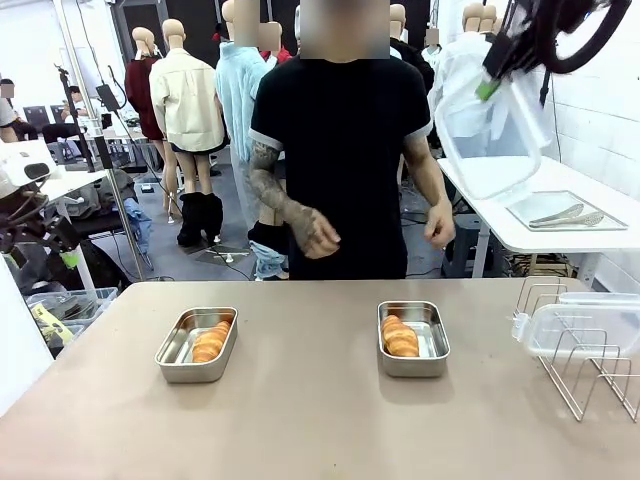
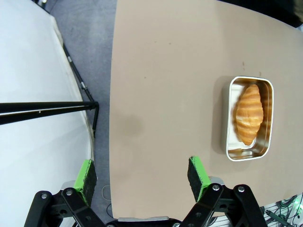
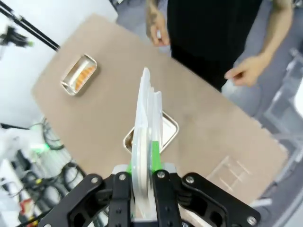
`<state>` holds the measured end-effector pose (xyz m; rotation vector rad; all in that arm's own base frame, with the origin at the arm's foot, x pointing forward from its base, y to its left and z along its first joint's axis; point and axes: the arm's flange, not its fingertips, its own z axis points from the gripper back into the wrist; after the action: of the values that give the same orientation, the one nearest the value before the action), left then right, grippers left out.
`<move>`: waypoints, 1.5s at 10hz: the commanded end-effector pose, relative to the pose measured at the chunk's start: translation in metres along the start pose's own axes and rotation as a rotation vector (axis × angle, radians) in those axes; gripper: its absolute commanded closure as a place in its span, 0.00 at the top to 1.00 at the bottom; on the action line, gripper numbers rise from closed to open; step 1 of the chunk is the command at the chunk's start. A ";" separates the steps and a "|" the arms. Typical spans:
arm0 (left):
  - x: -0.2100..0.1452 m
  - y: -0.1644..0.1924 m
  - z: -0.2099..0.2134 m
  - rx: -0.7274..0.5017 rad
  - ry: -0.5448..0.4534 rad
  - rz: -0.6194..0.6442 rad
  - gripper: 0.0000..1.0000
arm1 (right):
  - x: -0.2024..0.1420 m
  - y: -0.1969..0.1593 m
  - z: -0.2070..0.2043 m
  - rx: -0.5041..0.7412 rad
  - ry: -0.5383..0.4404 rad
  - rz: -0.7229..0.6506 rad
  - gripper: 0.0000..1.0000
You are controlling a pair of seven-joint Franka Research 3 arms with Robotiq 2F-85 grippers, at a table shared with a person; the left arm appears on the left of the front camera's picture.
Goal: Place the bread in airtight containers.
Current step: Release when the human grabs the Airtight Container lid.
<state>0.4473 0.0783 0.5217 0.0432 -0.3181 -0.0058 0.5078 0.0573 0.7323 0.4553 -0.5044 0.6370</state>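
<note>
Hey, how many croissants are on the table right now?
2. The left croissant lies in the left tin; the right croissant lies in the right tin. Both tins are open, so nothing looks hidden.

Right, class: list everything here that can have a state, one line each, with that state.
left tin: unlidded, croissant inside
right tin: unlidded, croissant inside
held lid: raised, clamped by right claw
spare lid: resting on wire rack
left claw: open, empty
right claw: shut on held lid
</note>
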 end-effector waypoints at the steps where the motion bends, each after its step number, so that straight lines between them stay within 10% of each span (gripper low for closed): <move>1: -0.002 0.000 0.001 0.027 0.002 0.016 1.00 | -0.001 0.017 0.026 -0.013 -0.027 0.042 0.00; 15: -0.002 0.000 0.001 0.027 0.002 0.016 1.00 | 0.050 -0.055 -0.064 -0.183 -0.202 -0.154 0.00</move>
<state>0.4472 0.0780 0.5218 0.0433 -0.3183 -0.0062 0.5910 0.0740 0.6956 0.3962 -0.7241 0.4137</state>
